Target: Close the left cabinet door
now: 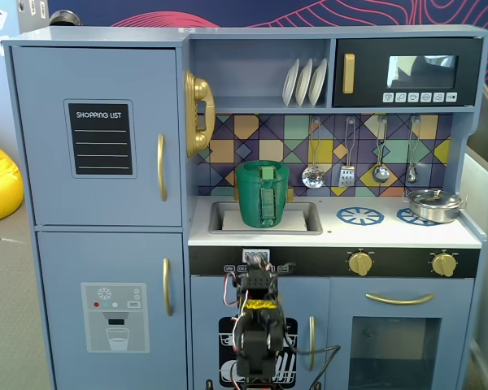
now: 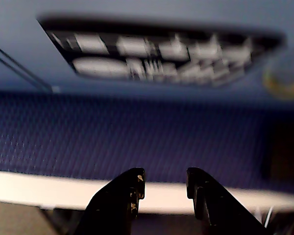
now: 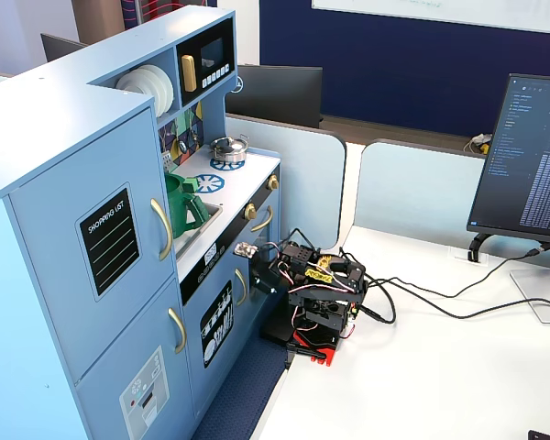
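Note:
The left cabinet door (image 1: 98,138) is a light-blue panel with a black "SHOPPING LIST" chalkboard (image 1: 102,139) and a curved gold handle (image 1: 161,166). It sits flush with the cabinet front, with no gap showing, also in the other fixed view (image 3: 92,238). My arm (image 1: 256,325) is folded low in front of the lower middle cabinet, well below and right of that door. My gripper (image 2: 165,178) is open and empty, its black fingers slightly apart. It points at the lower cabinet front over a blue mat (image 2: 137,132). It shows in a fixed view (image 3: 258,278).
Below is a blue door with an ice-dispenser graphic (image 1: 114,317). A green pitcher (image 1: 263,193) stands in the sink, a steel pot (image 1: 433,203) on the stove, a black microwave (image 1: 407,73) above. A monitor (image 3: 532,156) and cables (image 3: 422,302) lie on the white table.

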Controlling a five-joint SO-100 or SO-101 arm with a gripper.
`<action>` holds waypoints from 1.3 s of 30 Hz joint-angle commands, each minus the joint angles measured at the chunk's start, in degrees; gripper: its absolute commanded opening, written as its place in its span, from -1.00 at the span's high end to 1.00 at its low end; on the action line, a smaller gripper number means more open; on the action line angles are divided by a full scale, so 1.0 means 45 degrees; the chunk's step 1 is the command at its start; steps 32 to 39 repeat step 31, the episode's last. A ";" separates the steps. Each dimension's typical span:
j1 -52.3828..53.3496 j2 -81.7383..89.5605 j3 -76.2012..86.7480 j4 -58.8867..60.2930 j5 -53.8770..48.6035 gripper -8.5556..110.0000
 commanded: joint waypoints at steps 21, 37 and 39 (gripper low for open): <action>0.0430 0.2207 0.1113 0.5801 0.2207 0.80; 0.0449 0.2207 0.1133 0.5801 0.2207 0.76; 0.0449 0.2207 0.1133 0.5801 0.2207 0.76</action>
